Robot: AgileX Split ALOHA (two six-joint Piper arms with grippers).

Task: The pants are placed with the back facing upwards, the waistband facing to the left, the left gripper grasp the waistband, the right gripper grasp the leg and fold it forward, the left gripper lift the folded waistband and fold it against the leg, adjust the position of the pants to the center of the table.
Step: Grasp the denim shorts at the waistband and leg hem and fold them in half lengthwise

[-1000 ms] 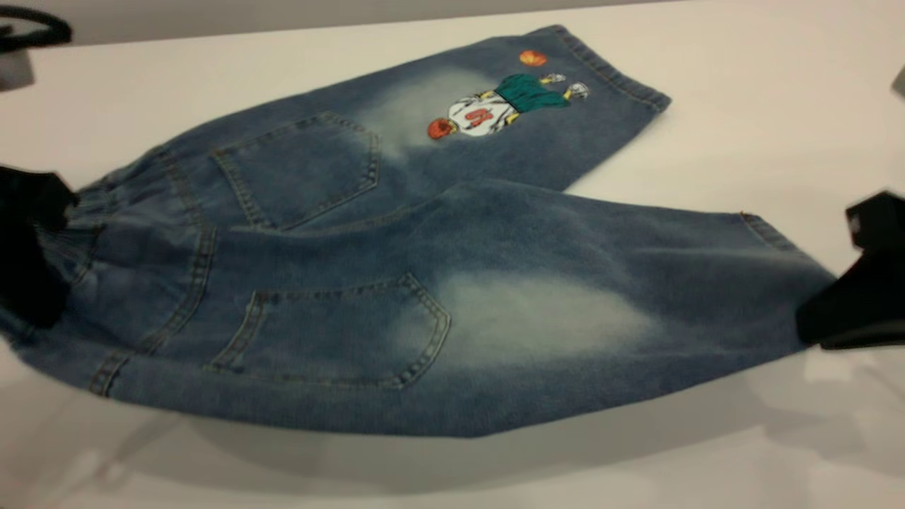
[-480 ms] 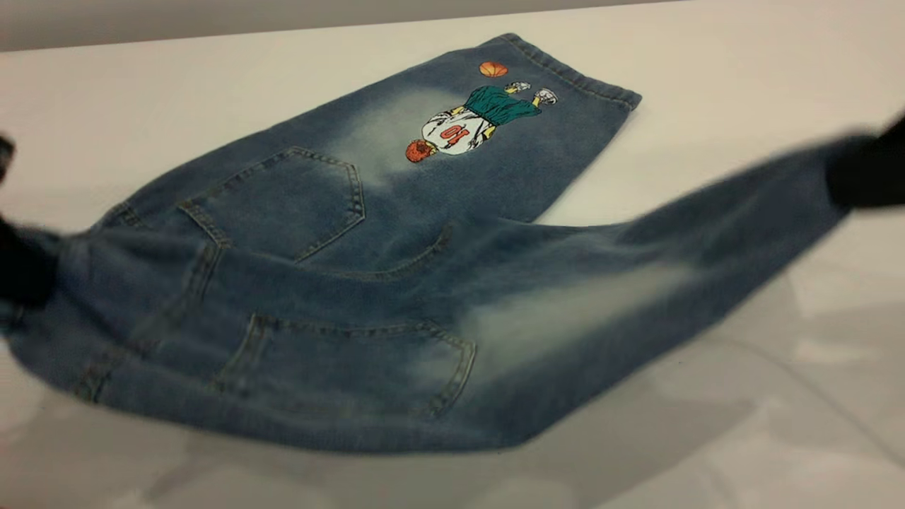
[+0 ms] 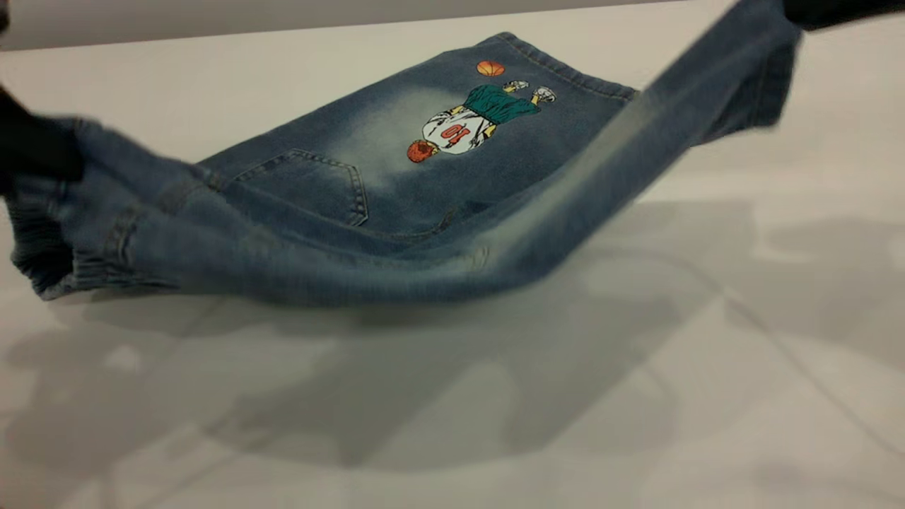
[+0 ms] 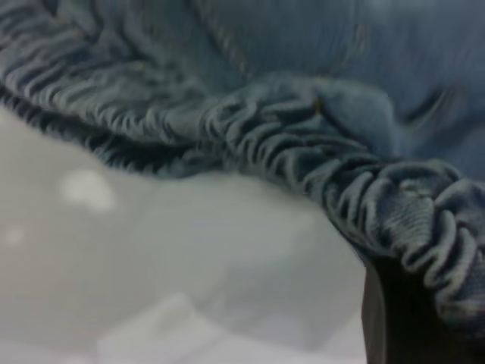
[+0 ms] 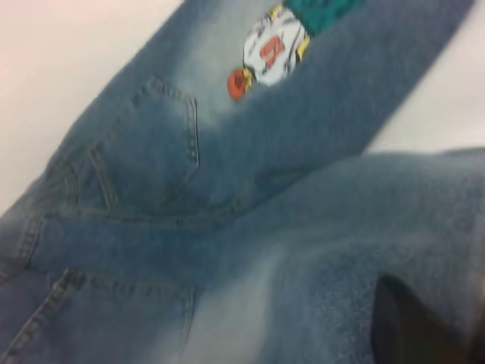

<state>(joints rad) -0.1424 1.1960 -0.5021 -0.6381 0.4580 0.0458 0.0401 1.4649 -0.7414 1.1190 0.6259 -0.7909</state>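
Faded denim pants [image 3: 396, 177] slung hammock-like above table [image 3: 636, 396]; left gripper [image 3: 32, 152] clamped on ruched waistband [image 4: 318, 152], right gripper [image 3: 827, 8] pinching plain leg [image 3: 679, 120] aloft.

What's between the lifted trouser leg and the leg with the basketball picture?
Nothing solid. In the exterior view the leg hangs in the air over the printed leg, with open space between them; farther right, bare table shows beneath.
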